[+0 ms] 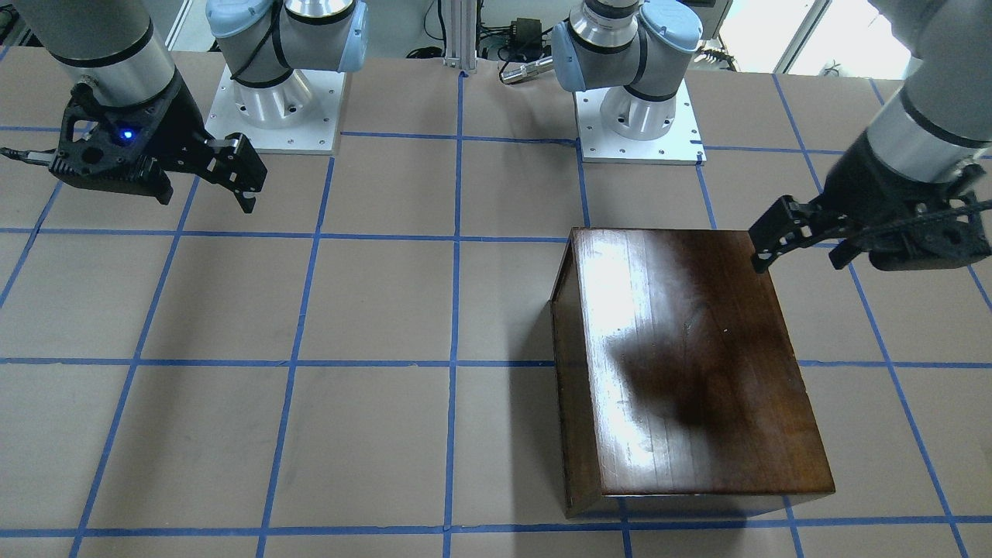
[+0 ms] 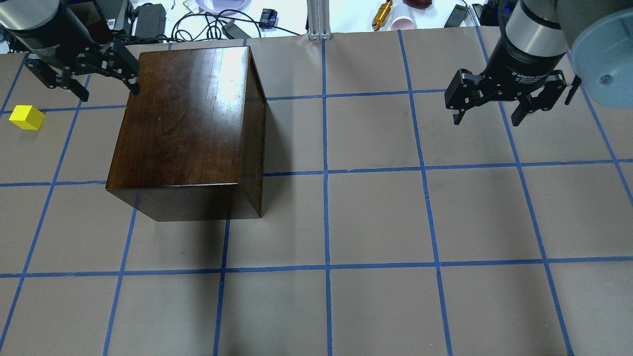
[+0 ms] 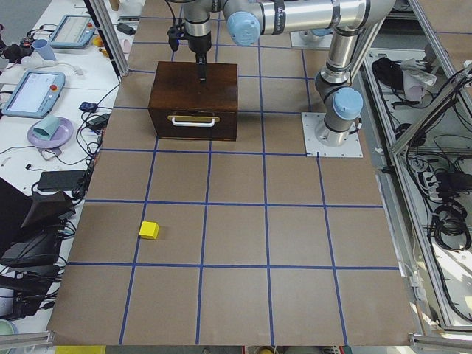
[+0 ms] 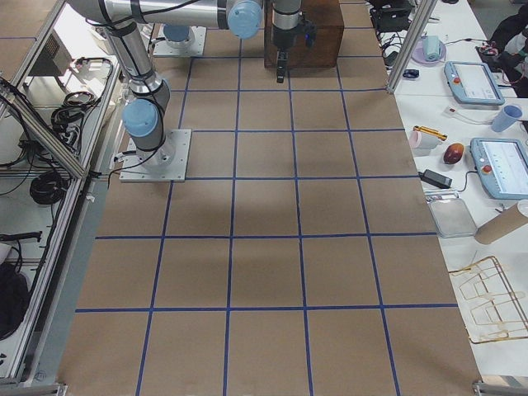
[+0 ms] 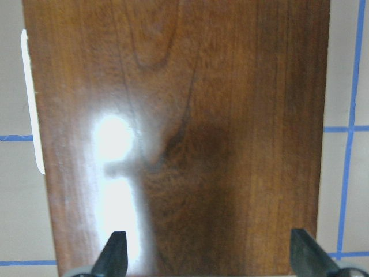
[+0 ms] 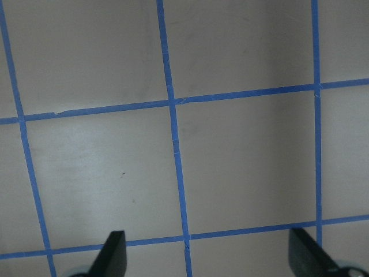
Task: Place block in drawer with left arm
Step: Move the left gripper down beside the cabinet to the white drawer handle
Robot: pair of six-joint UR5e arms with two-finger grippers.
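Two fingers (image 2: 129, 79) spread wide, the left tool (image 2: 109, 93) hangs over the ten o'clock corner of the dark wooden box (image 2: 183, 118) in the overhead view. The right tool (image 2: 487, 118), also released, hangs over bare worktop (image 2: 376, 217) near two o'clock. The yellow block (image 2: 27, 117) sits on the worktop at nine o'clock from the box, apart from it. From the left end, the drawer (image 3: 193, 131) is pushed in, and the block lies well apart at seven o'clock. The left wrist view shows only the glossy box top between the parted fingertips.
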